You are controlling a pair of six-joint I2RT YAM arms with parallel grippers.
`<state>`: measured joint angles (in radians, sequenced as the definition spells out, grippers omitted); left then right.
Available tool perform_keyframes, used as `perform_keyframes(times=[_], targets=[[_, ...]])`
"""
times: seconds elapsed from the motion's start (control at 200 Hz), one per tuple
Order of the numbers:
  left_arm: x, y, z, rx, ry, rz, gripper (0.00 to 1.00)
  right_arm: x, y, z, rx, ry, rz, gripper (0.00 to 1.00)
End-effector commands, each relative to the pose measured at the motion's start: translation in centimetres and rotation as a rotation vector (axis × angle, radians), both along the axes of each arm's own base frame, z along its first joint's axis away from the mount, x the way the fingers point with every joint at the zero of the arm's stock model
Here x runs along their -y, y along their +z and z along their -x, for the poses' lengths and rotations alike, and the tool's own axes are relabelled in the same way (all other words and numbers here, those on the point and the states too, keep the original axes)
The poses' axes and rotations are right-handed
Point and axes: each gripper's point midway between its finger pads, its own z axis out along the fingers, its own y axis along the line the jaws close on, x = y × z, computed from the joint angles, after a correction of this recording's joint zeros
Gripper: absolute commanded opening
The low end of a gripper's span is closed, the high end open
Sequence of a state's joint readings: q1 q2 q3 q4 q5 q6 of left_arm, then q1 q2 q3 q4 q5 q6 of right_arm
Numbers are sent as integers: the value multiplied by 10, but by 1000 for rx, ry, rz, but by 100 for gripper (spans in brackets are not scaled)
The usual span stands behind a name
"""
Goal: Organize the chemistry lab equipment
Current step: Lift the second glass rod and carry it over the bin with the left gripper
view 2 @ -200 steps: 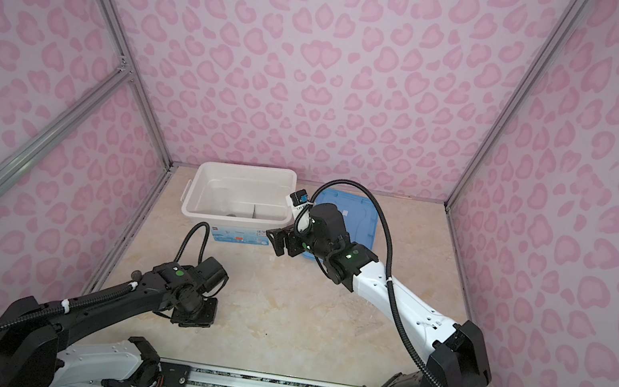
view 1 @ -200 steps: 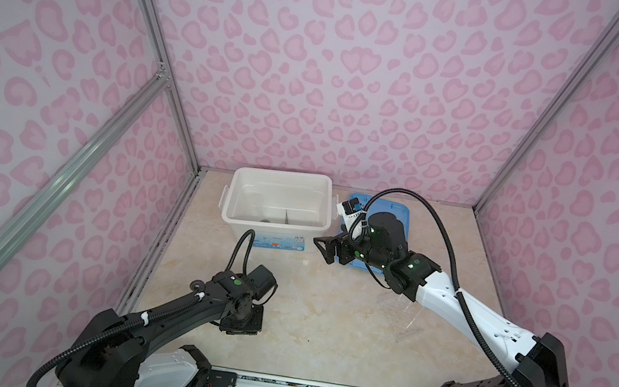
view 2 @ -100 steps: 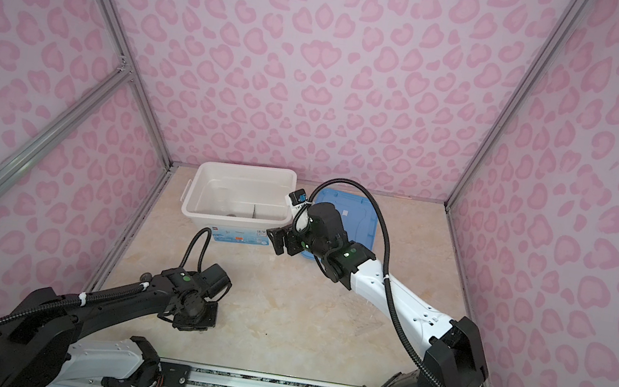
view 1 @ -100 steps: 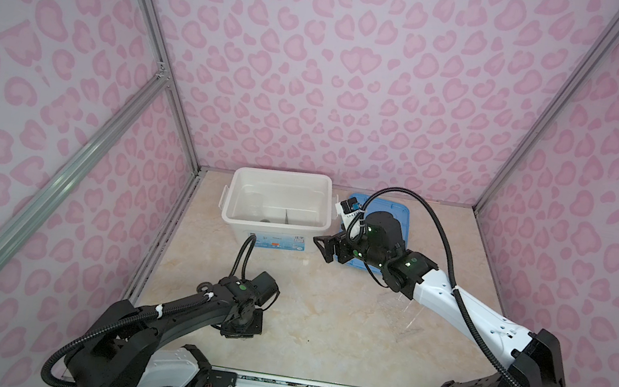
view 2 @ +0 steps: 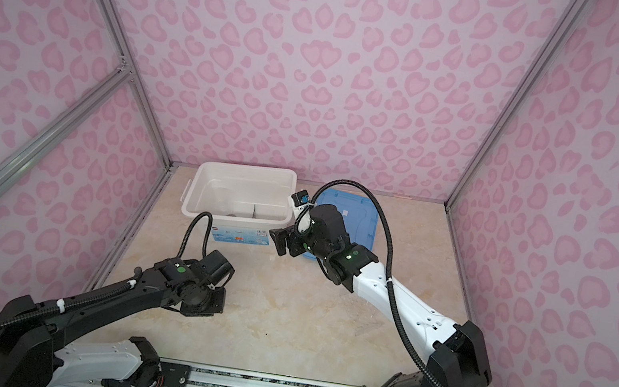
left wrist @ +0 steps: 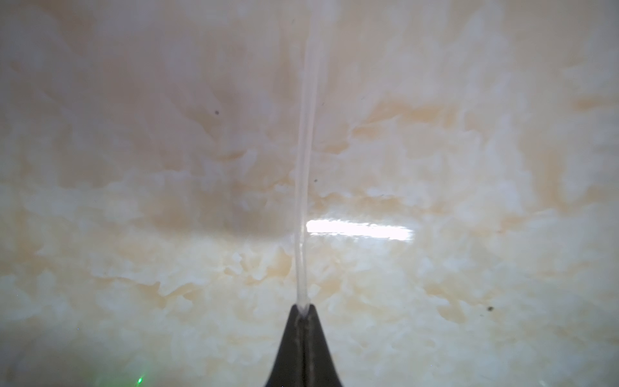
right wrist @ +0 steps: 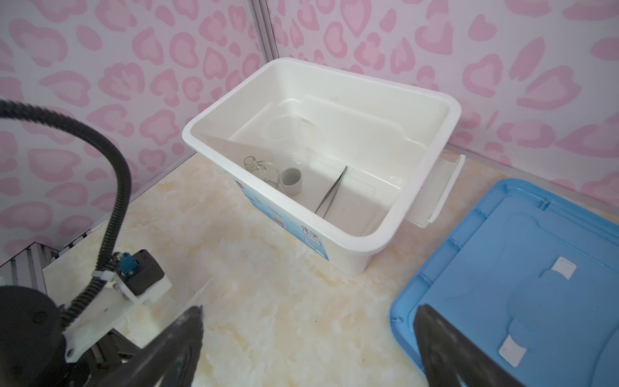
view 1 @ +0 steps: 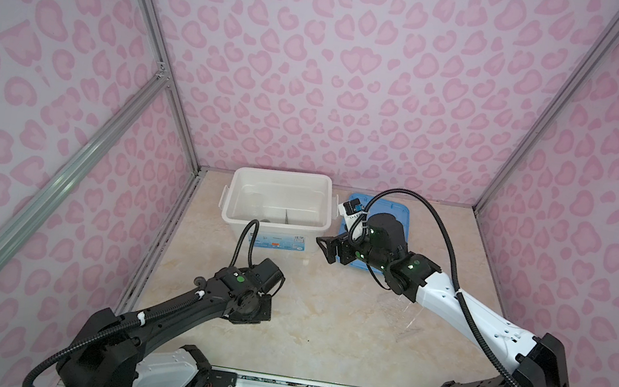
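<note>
ITEM glass rod (left wrist: 306,167) | LOC at table level, robot side of white bin (right wrist: 368,80), apart | L gripper (left wrist: 303,313) clamped on rod end | R gripper (right wrist: 310,310) held wide, empty, beside bin | HOW: rod to be lifted slow, kept level, laid in bin by tweezers (right wrist: 331,191)

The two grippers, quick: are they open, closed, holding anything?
Left gripper: jaws shut on the thin glass rod.
Right gripper: jaws wide open, empty.

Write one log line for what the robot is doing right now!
left pincer: shut on glass rod | right pincer: open | tweezers: in white bin
</note>
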<state>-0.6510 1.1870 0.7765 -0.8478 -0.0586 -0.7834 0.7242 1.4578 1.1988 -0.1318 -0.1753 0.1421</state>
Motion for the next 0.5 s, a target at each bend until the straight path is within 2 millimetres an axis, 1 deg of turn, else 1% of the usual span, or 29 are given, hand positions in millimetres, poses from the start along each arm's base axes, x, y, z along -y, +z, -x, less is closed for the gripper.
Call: perform_keyframes(times=[0.0, 0.09, 0.145, 0.24, 0.25, 0.265, 0.285, 0.405, 0.445, 0.495], targets=[[2, 38, -21, 80, -29, -11, 4, 8, 6, -7, 15, -55, -21, 99], [16, 70, -50, 148, -60, 33, 4, 16, 12, -13, 6, -96, -57, 99], [26, 91, -70, 193, -80, 57, 4, 21, 14, -17, -4, -123, -85, 99], [44, 128, -109, 274, -121, 79, 4, 20, 23, -21, -3, -119, -138, 99], [45, 127, -111, 270, -127, 77, 4, 20, 23, -21, -5, -115, -141, 99], [49, 140, -120, 299, -131, 92, 4, 19, 24, -22, -6, -113, -143, 99], [53, 147, -128, 313, -138, 102, 4, 19, 25, -24, -8, -110, -147, 99], [82, 174, -173, 349, -198, 194, 3, 16, 34, -33, -4, -106, -176, 99], [89, 178, -188, 361, -214, 197, 3, 17, 35, -39, -6, -115, -187, 99], [93, 177, -208, 360, -221, 190, 4, 18, 34, -47, -16, -125, -200, 99]])
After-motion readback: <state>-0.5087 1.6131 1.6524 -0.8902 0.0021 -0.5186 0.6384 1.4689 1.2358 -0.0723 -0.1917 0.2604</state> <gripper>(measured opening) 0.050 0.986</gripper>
